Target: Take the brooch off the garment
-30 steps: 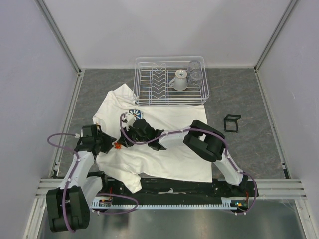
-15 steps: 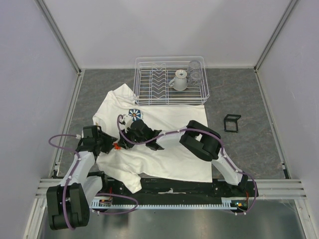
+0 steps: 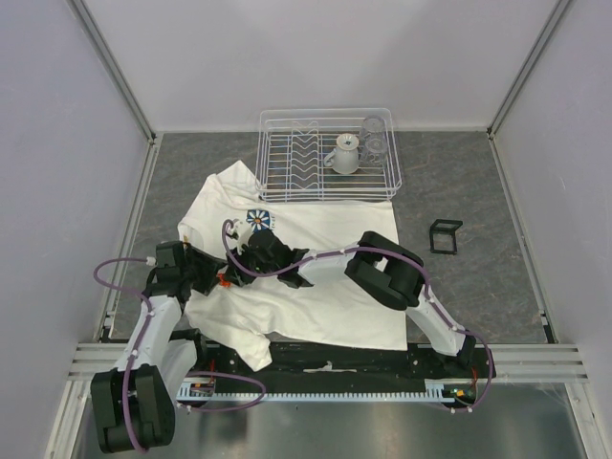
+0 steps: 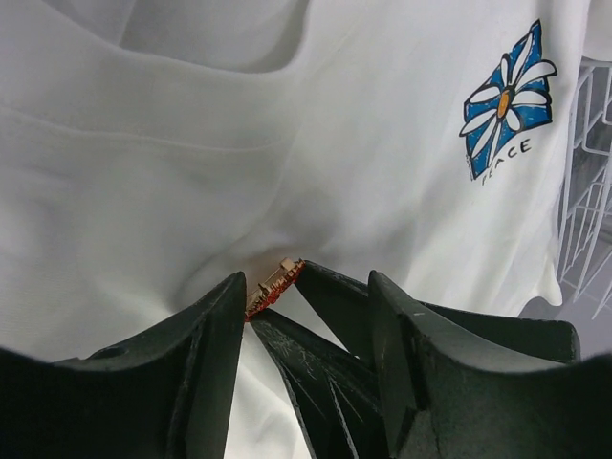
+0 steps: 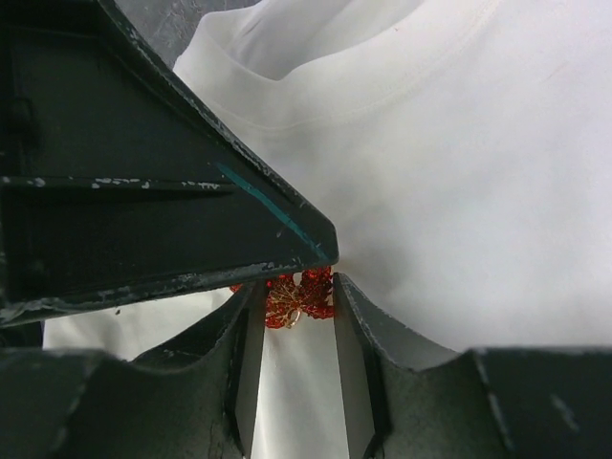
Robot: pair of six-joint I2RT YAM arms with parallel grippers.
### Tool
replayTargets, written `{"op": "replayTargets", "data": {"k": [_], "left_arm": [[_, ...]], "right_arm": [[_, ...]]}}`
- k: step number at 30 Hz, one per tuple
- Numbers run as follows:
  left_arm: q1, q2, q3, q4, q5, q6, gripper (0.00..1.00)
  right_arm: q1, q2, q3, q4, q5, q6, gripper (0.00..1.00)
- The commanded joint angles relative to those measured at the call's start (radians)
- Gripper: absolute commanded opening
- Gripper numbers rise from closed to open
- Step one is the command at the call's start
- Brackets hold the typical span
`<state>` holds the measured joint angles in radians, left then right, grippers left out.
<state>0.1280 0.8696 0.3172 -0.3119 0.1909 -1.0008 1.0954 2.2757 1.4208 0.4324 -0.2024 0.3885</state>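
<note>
Here is the brooch (image 5: 298, 296), a tiny orange-red cluster with a glint of gold wire in it. It is still sitting on the garment (image 3: 325, 287), high on the chest close to the neckline and well away from the blue daisy logo (image 3: 258, 219). From the left wrist we catch it edge-on (image 4: 273, 287), a thin red rim against puckered white cloth (image 4: 287, 143). The right gripper (image 5: 298, 287) has its fingers set close together, with the brooch filling the narrow gap at their tips, so it looks pinched from both sides. The left gripper (image 4: 308, 279) stands clearly parted and holds nothing. One of its fingertips (image 4: 234, 287) touches the brooch's edge, and the right arm's finger is pushed in between its jaws. From above, the two grippers meet nose to nose over the orange speck (image 3: 223, 280), left (image 3: 215, 278) and right (image 3: 233, 274). Against a second ago, the right wrist has slid off the logo, which now shows whole, and that arm's elbow has shifted a little to the left. The left jaws have widened and the brooch has barely moved. Behind them the dish rack (image 3: 277, 191), with its cup (image 3: 344, 153) and glass (image 3: 373, 139), sits as it did, and so does the small black stand (image 3: 445, 236).
</note>
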Motion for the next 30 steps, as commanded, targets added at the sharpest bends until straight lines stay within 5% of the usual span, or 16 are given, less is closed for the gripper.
{"op": "replayTargets", "data": {"k": [1,13,22,30], "left_arm": [[-0.002,-0.034,0.034,0.03,0.117,-0.045,0.6],[-0.004,-0.04,0.028,0.043,0.186,-0.036,0.6],[-0.005,-0.069,0.016,0.054,0.212,-0.015,0.63],[-0.004,-0.081,0.01,0.036,0.188,-0.015,0.66]], "right_arm": [[0.017,0.008,0.01,0.038,-0.046,0.003,0.43],[-0.023,-0.064,-0.134,0.224,-0.083,0.125,0.59],[-0.038,-0.061,-0.175,0.29,-0.167,0.141,0.49],[-0.038,-0.082,-0.215,0.322,-0.18,0.127,0.53]]}}
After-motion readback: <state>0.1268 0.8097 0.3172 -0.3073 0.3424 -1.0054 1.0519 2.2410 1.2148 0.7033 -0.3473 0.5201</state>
